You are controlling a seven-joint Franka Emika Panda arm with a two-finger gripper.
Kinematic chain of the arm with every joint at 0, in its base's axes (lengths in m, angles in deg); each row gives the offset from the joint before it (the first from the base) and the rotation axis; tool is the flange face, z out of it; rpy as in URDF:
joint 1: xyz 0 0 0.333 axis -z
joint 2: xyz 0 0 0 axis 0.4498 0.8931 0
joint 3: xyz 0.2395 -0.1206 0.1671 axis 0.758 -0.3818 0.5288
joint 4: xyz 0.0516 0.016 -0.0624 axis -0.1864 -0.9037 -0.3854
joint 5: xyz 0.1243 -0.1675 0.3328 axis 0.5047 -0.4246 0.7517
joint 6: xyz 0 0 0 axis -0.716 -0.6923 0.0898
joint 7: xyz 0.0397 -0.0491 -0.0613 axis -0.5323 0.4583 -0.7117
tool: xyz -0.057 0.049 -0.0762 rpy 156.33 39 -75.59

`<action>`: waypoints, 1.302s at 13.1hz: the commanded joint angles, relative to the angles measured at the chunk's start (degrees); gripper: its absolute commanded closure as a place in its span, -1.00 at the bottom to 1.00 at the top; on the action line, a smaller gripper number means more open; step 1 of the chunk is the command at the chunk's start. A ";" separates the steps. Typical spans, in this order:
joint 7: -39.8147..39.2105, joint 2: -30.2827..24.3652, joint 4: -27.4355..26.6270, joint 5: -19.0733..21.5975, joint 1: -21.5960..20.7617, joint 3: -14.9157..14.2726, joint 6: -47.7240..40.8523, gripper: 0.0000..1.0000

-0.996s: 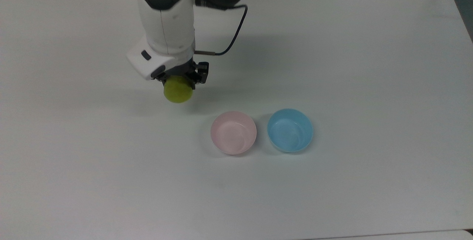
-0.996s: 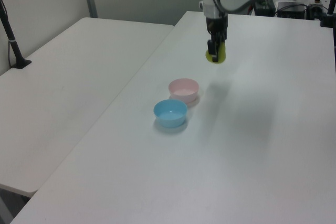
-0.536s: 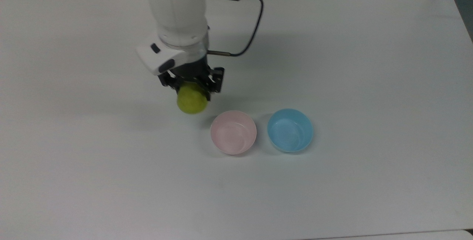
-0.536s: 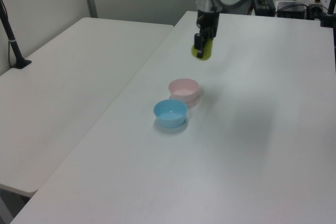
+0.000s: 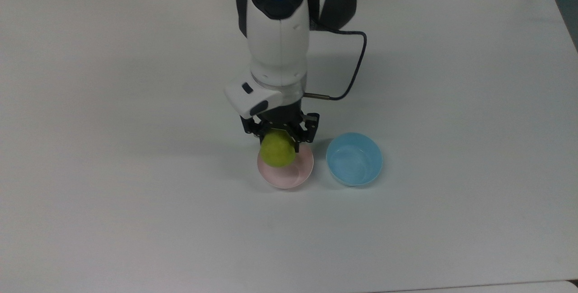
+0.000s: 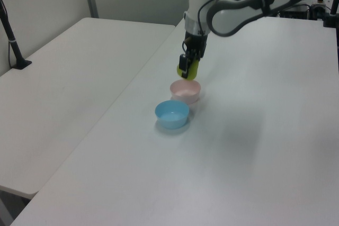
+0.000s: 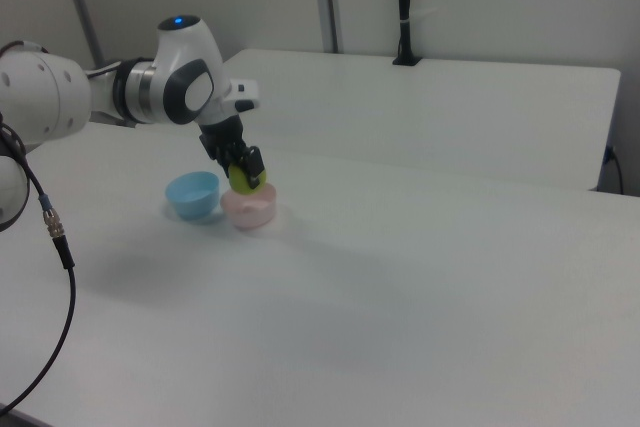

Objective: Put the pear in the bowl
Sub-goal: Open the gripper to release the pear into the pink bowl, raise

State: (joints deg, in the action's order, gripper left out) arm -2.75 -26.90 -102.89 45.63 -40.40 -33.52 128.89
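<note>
The tool (image 5: pixel 280 141) is clamped on the yellow-green pear (image 5: pixel 277 150), held just above the pink bowl (image 5: pixel 289 175), mid-worktop (image 5: pixel 135 216), beside a light blue bowl (image 5: pixel 354 159).

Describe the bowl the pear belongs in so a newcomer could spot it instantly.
On the white table, two small bowls sit side by side below the robot's gripper. The target is the pink bowl, directly beneath the held pear; its neighbour, the blue bowl, has nothing above it.
</note>
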 commanded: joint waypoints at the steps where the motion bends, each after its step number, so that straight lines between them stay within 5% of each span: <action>1: 2.17 3.54 0.78 0.14 -1.71 -0.60 3.16 0.28; 4: 2.26 4.42 0.78 -0.48 -2.25 -0.60 3.52 -0.03; 6: 2.26 4.34 0.69 -0.65 -2.33 -0.60 3.35 -0.77; 7: 2.17 4.34 0.78 -0.74 -2.33 -0.69 3.35 -0.96; 12: 2.00 -1.10 0.26 -1.44 -1.81 -0.95 1.25 -1.00; 17: -4.22 -8.22 0.25 -1.80 1.52 -1.83 -15.43 -1.00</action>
State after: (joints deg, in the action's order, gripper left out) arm -2.32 -29.38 -100.81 44.48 -41.27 -34.91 122.09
